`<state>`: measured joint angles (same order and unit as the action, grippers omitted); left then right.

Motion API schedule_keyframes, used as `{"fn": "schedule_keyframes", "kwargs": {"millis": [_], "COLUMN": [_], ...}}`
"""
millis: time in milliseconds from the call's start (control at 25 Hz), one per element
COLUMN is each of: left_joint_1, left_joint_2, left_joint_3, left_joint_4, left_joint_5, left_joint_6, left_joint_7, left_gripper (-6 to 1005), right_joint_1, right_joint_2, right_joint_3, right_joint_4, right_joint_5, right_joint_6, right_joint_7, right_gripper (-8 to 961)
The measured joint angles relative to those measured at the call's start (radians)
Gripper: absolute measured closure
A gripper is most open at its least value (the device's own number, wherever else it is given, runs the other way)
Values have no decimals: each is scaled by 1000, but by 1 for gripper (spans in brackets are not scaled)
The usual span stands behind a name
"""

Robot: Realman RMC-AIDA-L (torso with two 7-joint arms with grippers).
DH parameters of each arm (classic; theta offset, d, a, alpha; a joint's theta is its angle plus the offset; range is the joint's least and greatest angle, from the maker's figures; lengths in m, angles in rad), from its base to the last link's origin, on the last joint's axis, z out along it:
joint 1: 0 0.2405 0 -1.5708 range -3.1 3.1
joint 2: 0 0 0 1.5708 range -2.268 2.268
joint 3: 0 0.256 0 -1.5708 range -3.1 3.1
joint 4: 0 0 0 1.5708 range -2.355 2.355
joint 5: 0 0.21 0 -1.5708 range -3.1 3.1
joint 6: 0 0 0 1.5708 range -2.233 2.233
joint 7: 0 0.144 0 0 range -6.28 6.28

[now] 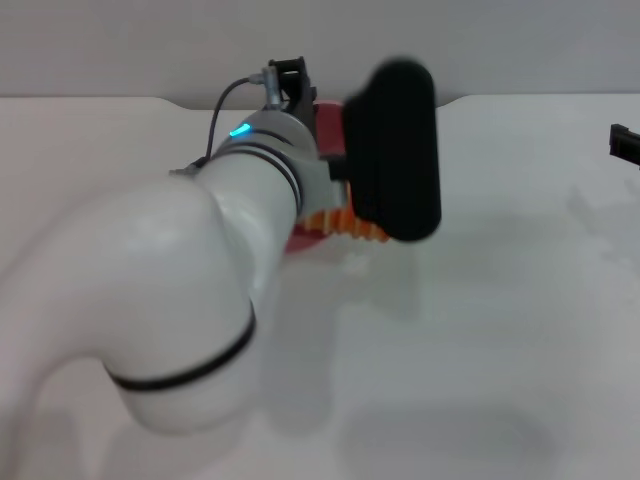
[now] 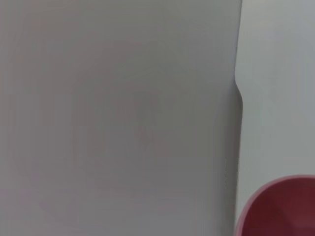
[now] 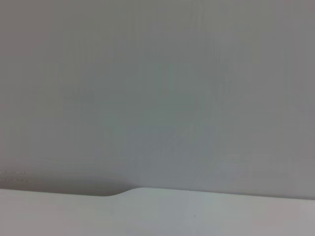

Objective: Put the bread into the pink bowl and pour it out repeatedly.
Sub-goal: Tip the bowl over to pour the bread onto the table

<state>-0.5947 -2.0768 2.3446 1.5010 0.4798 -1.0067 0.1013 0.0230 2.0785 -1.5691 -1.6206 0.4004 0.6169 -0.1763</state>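
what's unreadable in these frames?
- Head view: round pink plastic bowl mostly hidden behind the left arm.
- Head view: orange ridged toy bread, only an edge shows.
- Left end effector: fingers hidden.
- Right end effector: cut off by the edge.
- Right wrist view: mostly grey wall, with a strip of white table.

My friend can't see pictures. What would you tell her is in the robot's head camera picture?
The robot's big white left arm reaches across a white table and hides most of a pink bowl and an orange ridged bread. A bit of the right gripper peeks in at the far right edge.
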Motion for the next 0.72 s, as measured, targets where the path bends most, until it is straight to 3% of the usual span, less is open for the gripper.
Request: {"fn": "schedule_keyframes", "kwargs": {"millis": [40,720], "left_joint_1": [1,14], "left_joint_2": [0,-2], "left_joint_3": [43,226], "left_joint_4": [-1,-9], "left_joint_5": [61,300], "left_joint_6": [-11,-44], "left_joint_7": [4,95], "left_gripper": [948,948], "right_joint_1": [0,2], "right_joint_2": [0,0], "right_joint_3": [0,-13], "right_joint_4": [1,9], "right_joint_5": [0,0], "right_joint_6": [0,6], "right_joint_7": [0,3], "right_gripper": [171,172]}}
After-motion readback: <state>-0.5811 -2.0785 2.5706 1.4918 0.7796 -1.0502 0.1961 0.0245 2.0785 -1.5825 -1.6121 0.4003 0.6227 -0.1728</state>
